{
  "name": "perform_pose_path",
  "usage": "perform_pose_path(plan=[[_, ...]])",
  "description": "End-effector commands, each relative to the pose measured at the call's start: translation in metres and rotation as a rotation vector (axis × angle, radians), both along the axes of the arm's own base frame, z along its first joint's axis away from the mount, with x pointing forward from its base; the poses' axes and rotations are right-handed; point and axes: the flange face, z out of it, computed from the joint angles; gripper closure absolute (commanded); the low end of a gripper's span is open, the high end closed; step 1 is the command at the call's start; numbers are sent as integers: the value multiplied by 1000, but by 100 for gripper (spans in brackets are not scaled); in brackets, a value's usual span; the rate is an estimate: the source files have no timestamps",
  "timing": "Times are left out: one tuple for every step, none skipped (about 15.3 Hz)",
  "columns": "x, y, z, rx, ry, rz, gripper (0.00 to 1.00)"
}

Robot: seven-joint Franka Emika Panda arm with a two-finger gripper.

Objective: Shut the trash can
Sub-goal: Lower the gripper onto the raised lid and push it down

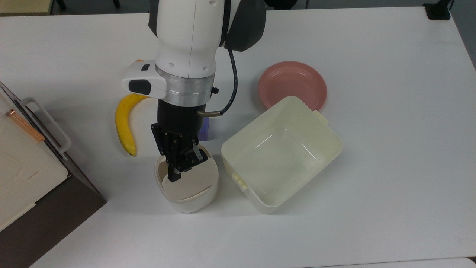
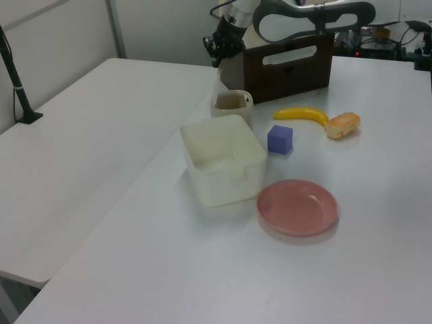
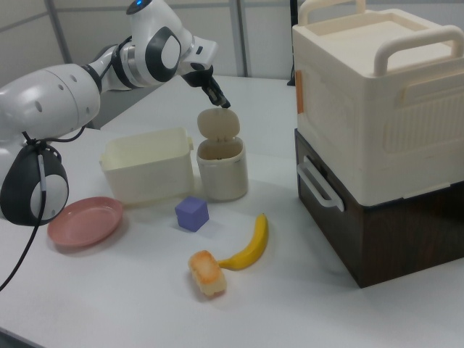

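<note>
The small cream-white rounded plastic trash can stands on the white worktop, toward the edge nearest the stacked boxes in the right view. Its flat beige hinged lid stands raised and nearly upright above the open mouth, as the right view shows. From the top view the lid appears over the bin's opening, part hidden by the arm.

The black two-finger pincer hangs at the lid's upper edge, its tip just beside or touching the lid's top; contact cannot be judged. In the top view the pincer sits over the bin. The fingers look close together with nothing between them, but whether they are fully clenched cannot be told.

Just beside the trash can, on the top view's right, sits a larger cream lidless rectangular plastic tub, and touching its far corner lies a round pink plate. A small purple cube rests near the bin's base. A yellow banana lies near the bin on the top view's left, and a piece of golden-brown bread lies at its end in the right view. A cream plastic crate with handles sits atop a dark brown box at the worktop's edge.
</note>
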Motion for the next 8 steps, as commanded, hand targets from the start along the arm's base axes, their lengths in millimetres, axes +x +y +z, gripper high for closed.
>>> perform_pose_path(plan=[[-5,10,-7,-49,67,76,100],[-7,12,-7,-56,83,92,100],[-8,12,-6,-59,91,102,100],[-8,12,-7,-67,105,114,100],[-9,12,-8,-73,118,126,100],[-10,14,-8,-79,127,138,100],[-11,13,-9,-88,143,152,100],[-13,12,-15,-102,188,177,100]])
